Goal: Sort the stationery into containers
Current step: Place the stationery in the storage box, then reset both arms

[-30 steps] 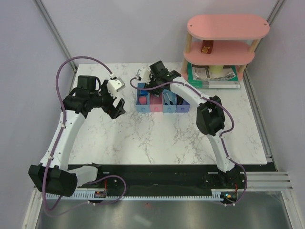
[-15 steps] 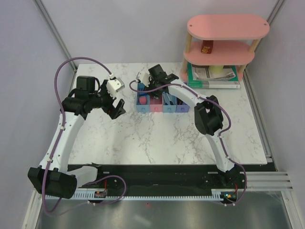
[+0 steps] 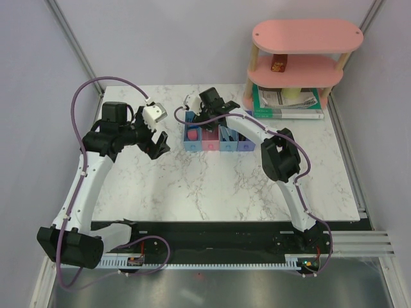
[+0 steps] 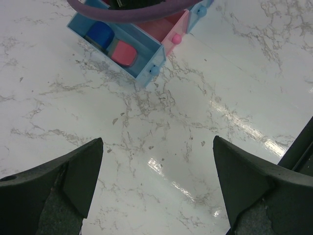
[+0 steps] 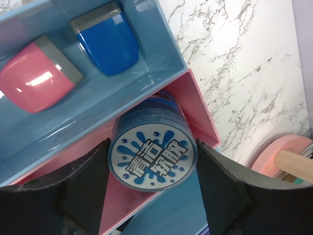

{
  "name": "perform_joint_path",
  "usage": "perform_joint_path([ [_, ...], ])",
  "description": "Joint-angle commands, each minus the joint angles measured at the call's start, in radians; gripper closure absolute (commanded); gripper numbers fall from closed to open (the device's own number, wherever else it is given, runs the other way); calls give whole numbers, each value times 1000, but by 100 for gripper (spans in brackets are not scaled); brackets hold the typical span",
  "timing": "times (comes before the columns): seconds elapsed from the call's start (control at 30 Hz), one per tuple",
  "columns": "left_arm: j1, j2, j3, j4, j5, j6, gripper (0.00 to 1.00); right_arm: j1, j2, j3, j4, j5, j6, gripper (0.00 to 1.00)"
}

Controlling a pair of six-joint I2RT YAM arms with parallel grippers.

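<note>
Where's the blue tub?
In the right wrist view, the right tool grips the tub inside the pink bin, beside the blue bin of erasers.

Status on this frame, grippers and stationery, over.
Left gripper open over bare marble table. Right gripper around tub at pink bin. Two erasers in light blue bin. Nothing blocking.

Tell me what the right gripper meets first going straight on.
Probably the pink bin: the right gripper holds the blue tub right over its floor, though the gap is hard to judge.
</note>
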Motion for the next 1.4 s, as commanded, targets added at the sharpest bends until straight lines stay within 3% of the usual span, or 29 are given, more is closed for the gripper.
perform_joint_path([
  [0.0, 7, -34, -2, 33, 39, -45, 0, -4, -33, -5, 61, 80, 13, 21],
  [0.2, 9, -47, -4, 35, 42, -51, 0, -2, -39, -3, 64, 95, 20, 5],
  [0.43, 9, -60, 1, 62, 32, -82, 0, -4, -105, 0, 61, 117, 75, 2],
  [0.67, 10, -21, 94, 87, -39, -210, 0, -8, -359, -87, -11, 97, 205, 1],
  [0.77, 10, 29, 177, 53, -85, -264, 0, -39, -491, -144, -58, 28, 259, 2],
  [0.93, 10, 68, 220, 28, -128, -295, 0, -279, -704, -212, -218, -435, 358, 2],
  [0.97, 10, 65, 211, 33, -139, -310, 0, -309, -733, -255, -233, -452, 360, 2],
  [1.2, 10, 14, 159, 88, -162, -341, 0, -375, -1029, -522, -248, -327, 293, 2],
  [1.37, 10, -7, 139, 116, -214, -365, 0, -381, -1119, -626, -226, -265, 325, 2],
])
